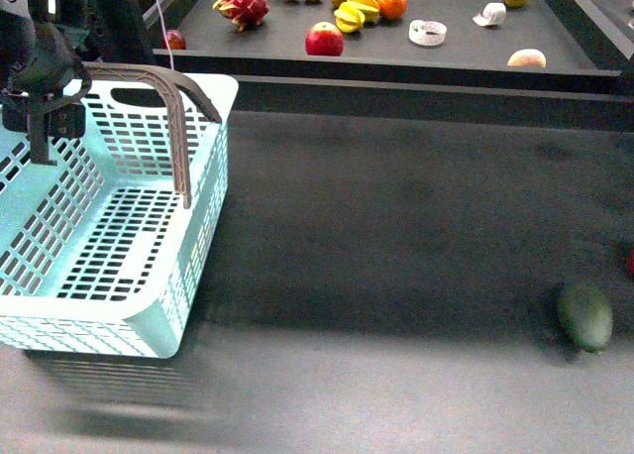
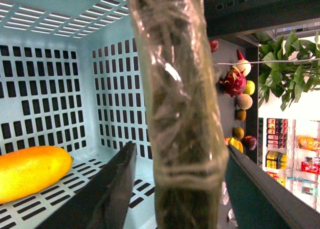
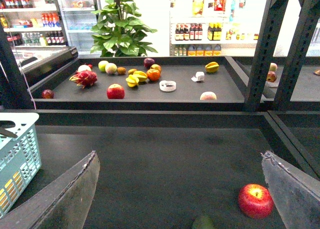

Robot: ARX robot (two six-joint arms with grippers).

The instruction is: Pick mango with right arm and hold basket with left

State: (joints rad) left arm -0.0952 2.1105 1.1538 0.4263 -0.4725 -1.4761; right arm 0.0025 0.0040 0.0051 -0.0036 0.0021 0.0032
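So the mango (image 2: 30,171) is sitting inside the basket (image 1: 119,236), lying on the slotted floor near one wall. You only catch it in the left wrist view; in the front view that part of the basket is cut off, so no mango there. Looks to me like the pick-and-drop part is basically done.

The left gripper (image 2: 177,189) has its fingers on either side of the basket handle (image 1: 173,117), the grey-brown one wrapped in clear film. They sit open around it, so I wouldn't call that clamped on the handle, and the basket looks to be resting on the desk (image 1: 396,236) in the front view.

The right gripper (image 3: 180,189) is hanging over bare desk with its fingers spread wide, nothing between them. A red apple (image 3: 255,200) sits just by one finger, and the dark green oval fruit (image 1: 584,316) lies off to the right on the desk.

My guess for next: the left arm just needs to move away from the handle and leave the basket standing on the desk, and the right stays clear of the apple.
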